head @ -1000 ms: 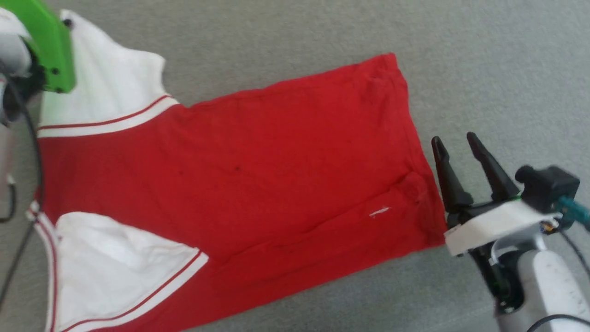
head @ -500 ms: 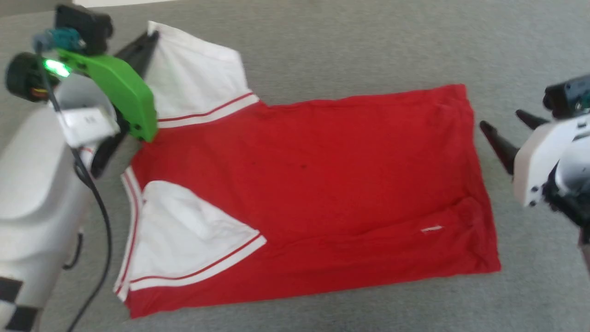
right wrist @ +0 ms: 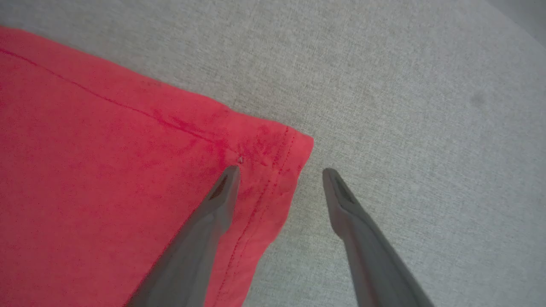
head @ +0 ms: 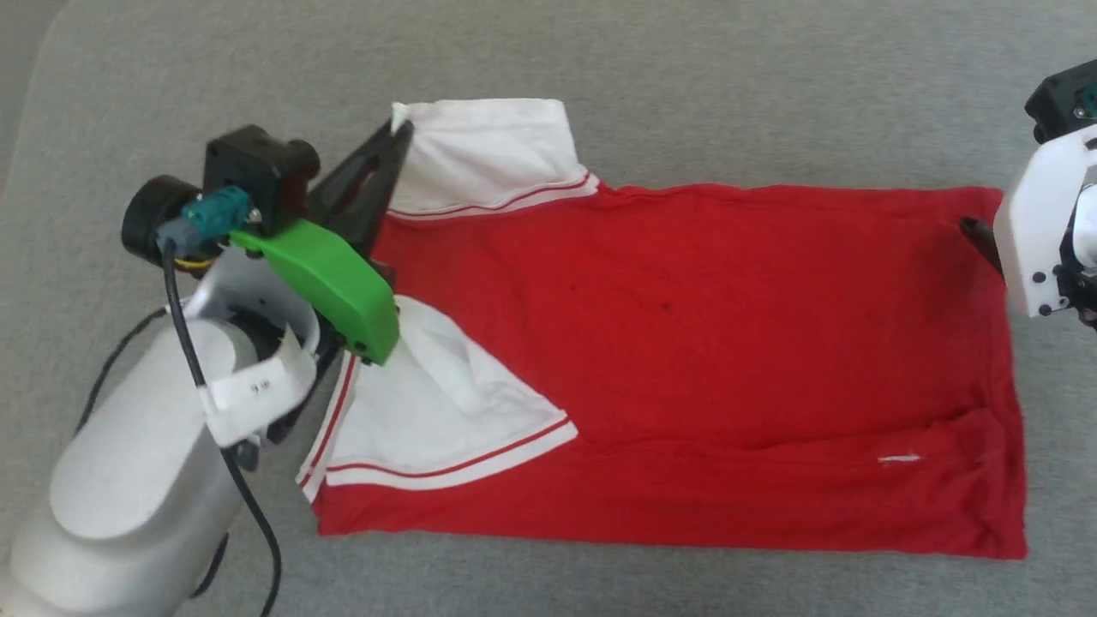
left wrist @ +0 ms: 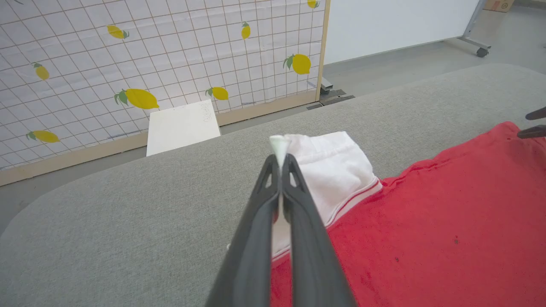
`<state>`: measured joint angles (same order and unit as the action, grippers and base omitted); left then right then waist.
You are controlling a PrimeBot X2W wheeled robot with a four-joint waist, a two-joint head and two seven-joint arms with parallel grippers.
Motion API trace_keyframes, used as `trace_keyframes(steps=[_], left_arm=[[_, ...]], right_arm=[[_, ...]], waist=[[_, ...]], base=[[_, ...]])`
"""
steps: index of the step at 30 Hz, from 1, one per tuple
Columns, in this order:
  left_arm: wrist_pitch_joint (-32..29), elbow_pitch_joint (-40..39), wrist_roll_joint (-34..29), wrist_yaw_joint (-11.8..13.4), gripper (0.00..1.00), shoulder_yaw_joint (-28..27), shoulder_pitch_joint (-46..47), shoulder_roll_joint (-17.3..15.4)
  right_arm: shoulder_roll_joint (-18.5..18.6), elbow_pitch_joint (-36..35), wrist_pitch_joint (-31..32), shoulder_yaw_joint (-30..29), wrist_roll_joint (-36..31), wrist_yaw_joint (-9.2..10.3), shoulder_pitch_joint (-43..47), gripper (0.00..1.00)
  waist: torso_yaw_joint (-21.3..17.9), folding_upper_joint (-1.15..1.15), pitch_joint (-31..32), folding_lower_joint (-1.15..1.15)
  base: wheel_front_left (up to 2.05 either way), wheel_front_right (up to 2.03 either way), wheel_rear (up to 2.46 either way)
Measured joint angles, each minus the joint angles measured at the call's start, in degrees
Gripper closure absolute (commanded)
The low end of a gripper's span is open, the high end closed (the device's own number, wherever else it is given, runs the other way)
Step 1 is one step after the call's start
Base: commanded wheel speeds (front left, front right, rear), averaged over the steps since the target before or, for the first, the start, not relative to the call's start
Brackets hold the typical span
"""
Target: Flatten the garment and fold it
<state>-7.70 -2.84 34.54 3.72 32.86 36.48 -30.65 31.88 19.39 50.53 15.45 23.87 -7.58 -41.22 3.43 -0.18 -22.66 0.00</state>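
Red cotton makes up most of the scene: a red jersey-style T-shirt with white short sleeves (head: 686, 343) lies spread across the middle of a grey fabric-covered surface (head: 686, 68), its collar end toward the surface's rounded left end and its hem toward the right. No lettering shows, so the plain side seems to face up. The near white sleeve with red-striped trim (head: 437, 403) is laid inward over the red body. The far white sleeve (head: 488, 150) sticks out toward the far edge, and the left gripper (left wrist: 279, 155) has its two dark fingers pressed together, pinching that sleeve's outer corner. The right gripper (right wrist: 279, 170) is spread wide at the far hem corner, one finger over the red cloth and the other over bare grey fabric, gripping nothing. Flattening looks almost finished, with only a shallow crease near the near hem corner. Folding is under way: the far sleeve is not yet turned in, and only the near side of the body has been folded over.
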Motion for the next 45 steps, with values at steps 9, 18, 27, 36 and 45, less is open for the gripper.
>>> trace_keyframes(steps=[9, 18, 27, 36, 45], left_arm=[[0.26, -3.54, -0.54, 1.48, 1.00, 1.40, -1.44, 0.97], [0.58, -2.58, -0.37, 1.82, 1.00, 1.76, -1.79, 1.63], [3.05, -0.60, 1.35, 3.13, 1.00, -0.31, -5.28, 1.58], [3.24, -2.04, 4.39, 4.78, 1.00, -1.35, -11.70, -0.01], [-0.27, -4.31, 7.75, 6.38, 1.00, -0.60, -20.22, -2.55]], right_arm=[[2.01, 5.67, -0.12, 4.71, -0.74, 0.00, -3.14, 0.00], [2.63, 7.26, -3.72, 7.80, 1.88, 0.00, -4.96, 1.00], [1.93, 10.14, -11.45, 6.51, 5.53, 0.00, -2.89, 1.00], [2.33, 7.84, -18.12, 2.67, 8.32, 0.00, 4.88, 1.00], [0.11, 1.35, -23.38, -2.79, 6.81, 0.00, 18.30, 1.00]], waist=[[3.20, 0.00, -2.45, -0.01], [4.27, 0.00, -3.21, -0.01], [3.43, 0.00, 0.83, -0.01], [2.71, 0.00, 6.77, 0.00], [2.66, 0.00, 11.60, -0.01]], base=[[0.00, 0.00, 0.00], [0.00, 0.00, 0.00], [0.00, 0.00, 0.00], [0.00, 0.00, 0.00], [0.00, 0.00, 0.00]])
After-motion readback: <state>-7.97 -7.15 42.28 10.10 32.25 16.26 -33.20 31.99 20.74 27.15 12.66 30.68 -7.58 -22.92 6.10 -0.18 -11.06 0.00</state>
